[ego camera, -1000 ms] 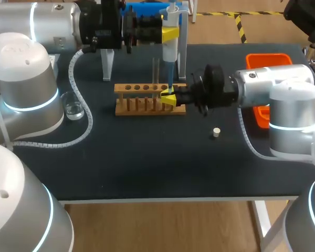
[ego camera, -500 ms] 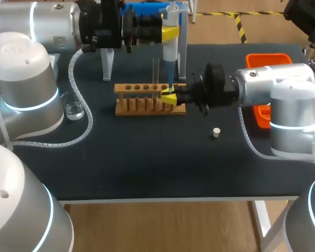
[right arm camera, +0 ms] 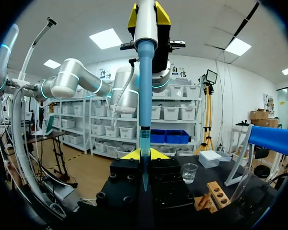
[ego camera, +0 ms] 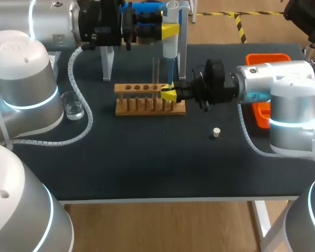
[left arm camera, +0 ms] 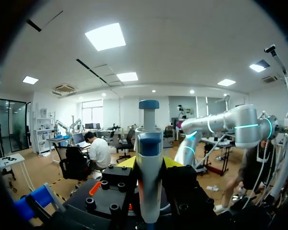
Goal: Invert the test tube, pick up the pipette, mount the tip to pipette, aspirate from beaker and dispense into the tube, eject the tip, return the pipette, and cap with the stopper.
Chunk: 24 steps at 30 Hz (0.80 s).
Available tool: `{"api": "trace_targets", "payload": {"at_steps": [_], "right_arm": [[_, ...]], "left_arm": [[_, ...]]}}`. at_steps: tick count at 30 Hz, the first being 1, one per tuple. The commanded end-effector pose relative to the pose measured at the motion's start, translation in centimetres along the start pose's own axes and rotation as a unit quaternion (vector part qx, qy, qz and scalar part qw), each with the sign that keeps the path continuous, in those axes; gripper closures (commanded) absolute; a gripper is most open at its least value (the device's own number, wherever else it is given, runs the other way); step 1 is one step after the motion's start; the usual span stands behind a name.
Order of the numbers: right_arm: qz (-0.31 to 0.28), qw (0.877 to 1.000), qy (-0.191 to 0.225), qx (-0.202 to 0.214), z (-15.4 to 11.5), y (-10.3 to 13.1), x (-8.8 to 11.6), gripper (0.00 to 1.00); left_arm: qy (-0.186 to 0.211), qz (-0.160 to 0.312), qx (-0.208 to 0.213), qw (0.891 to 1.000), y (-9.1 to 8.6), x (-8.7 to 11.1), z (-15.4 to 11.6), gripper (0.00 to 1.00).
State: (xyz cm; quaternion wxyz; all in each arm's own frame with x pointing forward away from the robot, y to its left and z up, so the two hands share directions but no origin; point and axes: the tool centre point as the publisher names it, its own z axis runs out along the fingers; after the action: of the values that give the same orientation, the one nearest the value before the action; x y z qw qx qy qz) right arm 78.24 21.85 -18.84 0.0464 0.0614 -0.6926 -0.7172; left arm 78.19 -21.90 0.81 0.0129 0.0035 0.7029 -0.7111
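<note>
Shining bright and even from overhead panels above the tabletop point(ego camera: 147, 168). Casting only soft, faint shadows across the tabletop. Gleaming off the left arm point(ego camera: 26, 68) and right arm point(ego camera: 291, 100) beside the tabletop.

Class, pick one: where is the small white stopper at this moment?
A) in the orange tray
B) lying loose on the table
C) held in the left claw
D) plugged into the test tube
B: the stopper lies alone on the dark table, apart from the wooden rack.
</note>
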Motion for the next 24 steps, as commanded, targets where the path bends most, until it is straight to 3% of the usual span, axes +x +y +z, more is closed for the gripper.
{"api": "trace_targets", "payload": {"at_steps": [1, 3, 4, 6, 7, 12, 24], "right_arm": [[-0.001, 1.0, 0.0, 0.004, 0.1, 1.4, -0.1, 1.0], [0.001, 1.0, 0.0, 0.009, 0.0, 1.1, 0.0, 1.0], [0.004, 1.0, -0.002, 0.011, -0.1, 0.8, 0.0, 0.9], [0.008, 1.0, -0.006, 0.016, -0.2, 0.4, 0.1, 0.52], [0.01, 1.0, -0.007, 0.017, -0.4, 0.1, 0.3, 0.0], [0.017, 0.999, -0.01, 0.028, -1.3, -1.2, 0.9, 0.0], [0.021, 0.998, -0.03, 0.059, -6.5, -3.8, 2.4, 0.0]], "left_arm": [[0.0, -0.001, -0.001, 1.0, 0.9, 0.1, 0.0, 1.0], [0.0, -0.001, -0.001, 1.0, 0.9, 0.1, 0.0, 1.0], [0.0, -0.001, -0.001, 1.0, 0.9, 0.1, 0.0, 1.0], [0.0, -0.001, -0.001, 1.0, 0.9, 0.1, 0.0, 1.0], [0.0, -0.001, -0.001, 1.0, 0.9, 0.1, 0.0, 1.0], [0.0, -0.001, -0.001, 1.0, 0.9, 0.1, 0.0, 1.0], [0.0, -0.001, -0.001, 1.0, 0.9, 0.1, 0.0, 1.0]]}}
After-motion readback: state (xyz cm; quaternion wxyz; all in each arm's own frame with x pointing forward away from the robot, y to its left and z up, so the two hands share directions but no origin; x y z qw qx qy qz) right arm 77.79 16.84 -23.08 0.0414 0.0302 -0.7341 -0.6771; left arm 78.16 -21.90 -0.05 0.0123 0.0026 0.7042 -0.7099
